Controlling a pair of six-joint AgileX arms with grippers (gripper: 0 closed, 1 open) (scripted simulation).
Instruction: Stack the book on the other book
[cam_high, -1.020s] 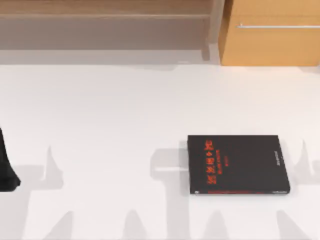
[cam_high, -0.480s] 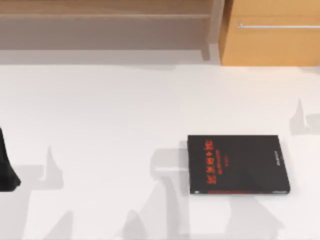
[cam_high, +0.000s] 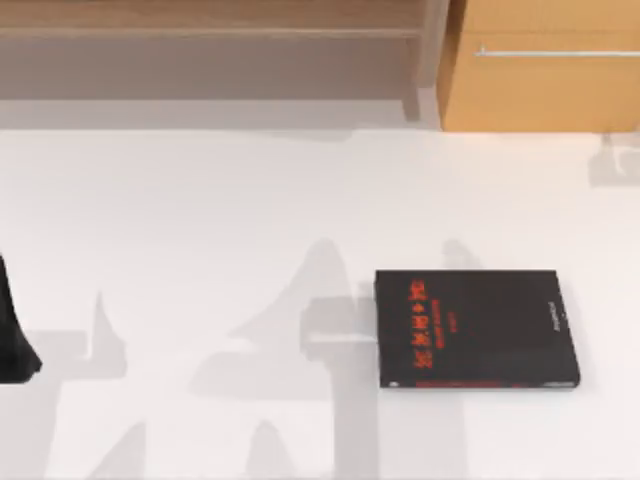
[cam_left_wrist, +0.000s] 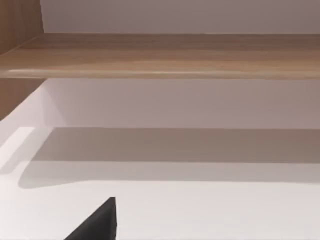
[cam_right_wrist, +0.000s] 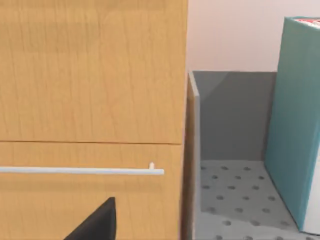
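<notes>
Thin black book with red lettering (cam_high: 477, 329) lies flat at table right. Thick teal-blue book (cam_right_wrist: 295, 125) stands upright in grey perforated bin (cam_right_wrist: 235, 200) beside wooden cabinet (cam_right_wrist: 92, 100); finger spread: cannot tell for either gripper. Risk: right arm's reach clips the bin wall or cabinet edge, tipping the book.

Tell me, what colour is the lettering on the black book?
Red, on the black book; clearest in the top view.

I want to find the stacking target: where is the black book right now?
In the top view the black book lies flat on the white table, right of centre toward the near edge, in front of the wooden cabinet.
</notes>
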